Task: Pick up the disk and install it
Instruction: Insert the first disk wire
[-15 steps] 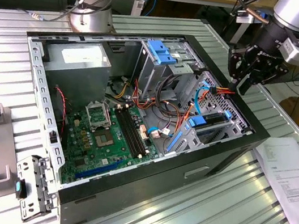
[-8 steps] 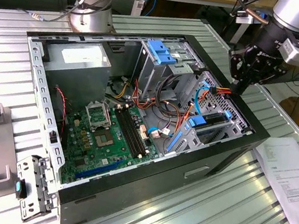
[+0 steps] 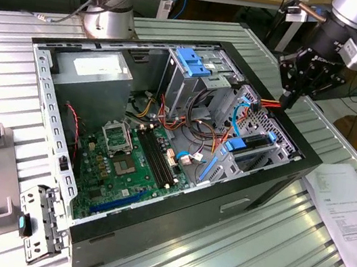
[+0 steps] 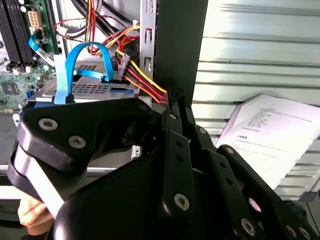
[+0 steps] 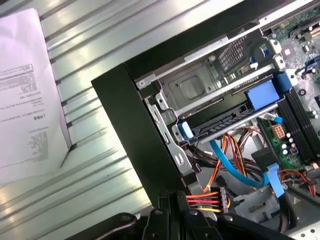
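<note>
Inside the open computer case [image 3: 145,251], the disk [image 3: 248,147] sits slotted in the bay by its right wall. Above that wall, the gripper [image 3: 287,100] pinches a power connector [image 5: 220,197] with its red-yellow-black wires.

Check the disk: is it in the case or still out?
In. The disk lies slotted inside the case, blue rails at both ends. The gripper grips a cable bundle, not the disk.

Disk [image 3: 253,148] in computer case [image 3: 260,200], paper sheet [image 3: 351,210] beside on table [image 3: 225,265].
</note>
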